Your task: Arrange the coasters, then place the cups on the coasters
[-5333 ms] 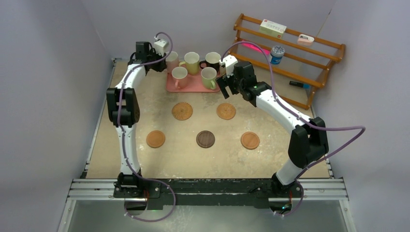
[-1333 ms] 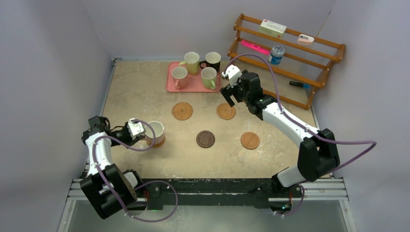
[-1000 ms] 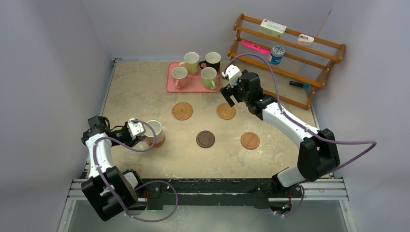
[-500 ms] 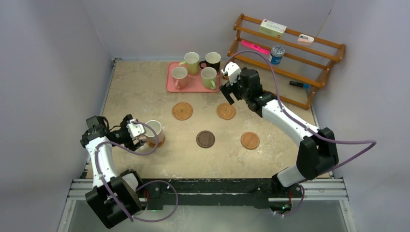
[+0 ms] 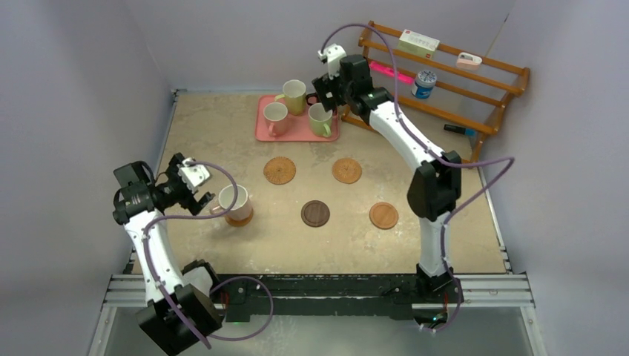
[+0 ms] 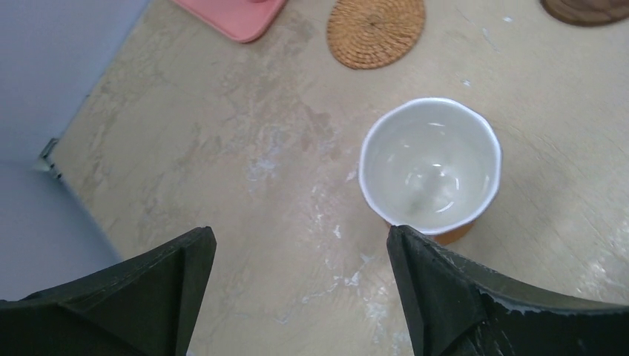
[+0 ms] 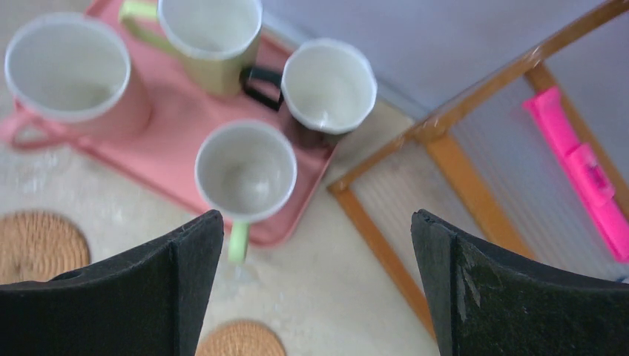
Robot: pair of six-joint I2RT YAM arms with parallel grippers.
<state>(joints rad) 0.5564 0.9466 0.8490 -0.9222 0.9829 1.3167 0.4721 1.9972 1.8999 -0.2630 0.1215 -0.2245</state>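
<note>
- The left gripper (image 6: 298, 233), clamped a second ago on the pale pink ceramic mug (image 5: 233, 200), now has its jaws spread clear of it. It has pulled back toward 9 o'clock.
- That mug stands upright on the tan round coaster (image 5: 242, 220) at 8 o'clock on the counter (image 5: 222, 148).
- The right gripper (image 7: 317, 216) has swung from over the woven round coaster (image 5: 346, 170) to 12 o'clock. Its jaws are wide apart and hold nothing, above the right end of the pink rectangular tray (image 5: 293, 136).
- The left wrist view looks down into the mug's white inside, with only a sliver of coaster at its 5 o'clock edge.
- The right wrist view shows the black mug (image 7: 328, 85), which the gripper mostly covers from above, just beside the light green mug (image 7: 245, 172).
</note>
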